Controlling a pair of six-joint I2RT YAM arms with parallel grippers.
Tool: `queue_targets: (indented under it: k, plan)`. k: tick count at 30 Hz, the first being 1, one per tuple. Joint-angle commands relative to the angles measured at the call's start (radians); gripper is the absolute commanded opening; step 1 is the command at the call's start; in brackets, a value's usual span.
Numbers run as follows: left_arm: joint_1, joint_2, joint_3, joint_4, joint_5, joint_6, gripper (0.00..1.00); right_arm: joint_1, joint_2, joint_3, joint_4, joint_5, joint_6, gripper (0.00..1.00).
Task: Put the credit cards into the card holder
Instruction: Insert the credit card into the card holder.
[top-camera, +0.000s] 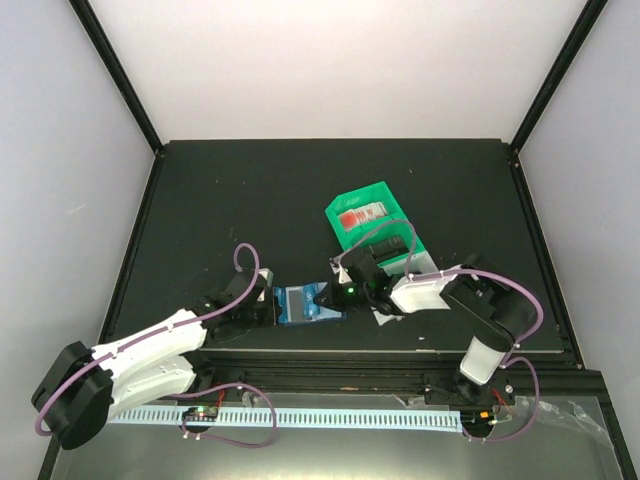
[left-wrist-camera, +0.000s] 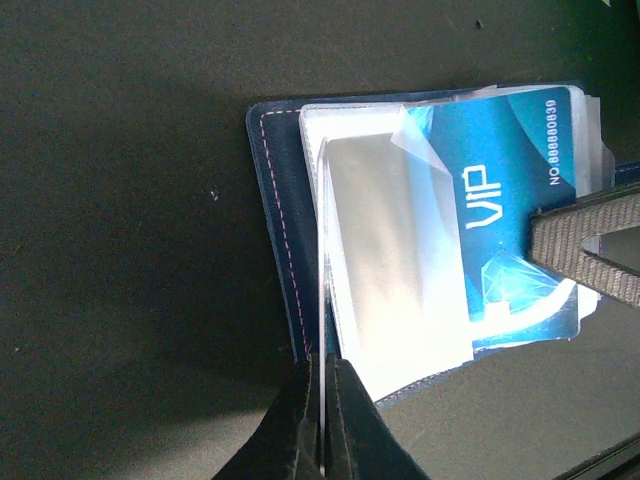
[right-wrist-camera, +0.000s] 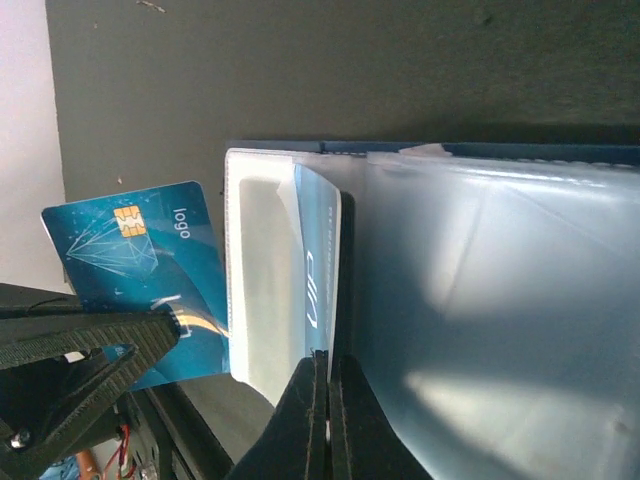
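Clamped shut at the left gripper (left-wrist-camera: 323, 378) on a chip-faced credit card (right-wrist-camera: 135, 275), held on edge, long axis apparently in line with the jaws. Ahead: open card holder (left-wrist-camera: 275, 200), stitched spine parallel to that edge. Pinched shut at the right gripper (right-wrist-camera: 322, 380), from the opposite side, on a clear leaf (right-wrist-camera: 262, 300) of it. Already sleeved: VIP card (left-wrist-camera: 490, 190). Judged next: lay flat, slide under that leaf.

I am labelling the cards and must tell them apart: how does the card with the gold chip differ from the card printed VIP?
The chip card is outside the clear sleeves, mostly uncovered; the VIP card sits among the sleeves, partly under one. The chip card shows a gold chip and the word "logo"; the VIP card shows white letters and a number. Both are bright blue.
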Motion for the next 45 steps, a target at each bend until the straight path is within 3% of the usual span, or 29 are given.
queue_targets:
  k: [1, 14, 22, 30, 45]
  plan:
    - [0.003, 0.015, -0.001, -0.036, 0.010, 0.013, 0.01, 0.022, 0.059, 0.012, 0.043, -0.004, 0.033, 0.01]
    - [0.003, 0.006, -0.013, -0.027, 0.010, 0.011, 0.02, 0.055, 0.151, 0.030, 0.170, -0.055, 0.097, 0.03]
    - [0.003, -0.019, -0.005, -0.045, 0.002, 0.015, 0.01, 0.056, 0.077, 0.001, 0.149, 0.012, 0.088, 0.30]
    - [0.004, -0.046, 0.004, -0.068, -0.012, 0.020, 0.02, 0.064, -0.010, 0.017, -0.012, 0.092, 0.061, 0.43]
    - [0.004, -0.041, -0.004, -0.048, 0.012, 0.023, 0.02, 0.105, 0.102, 0.106, 0.021, 0.002, 0.090, 0.41]
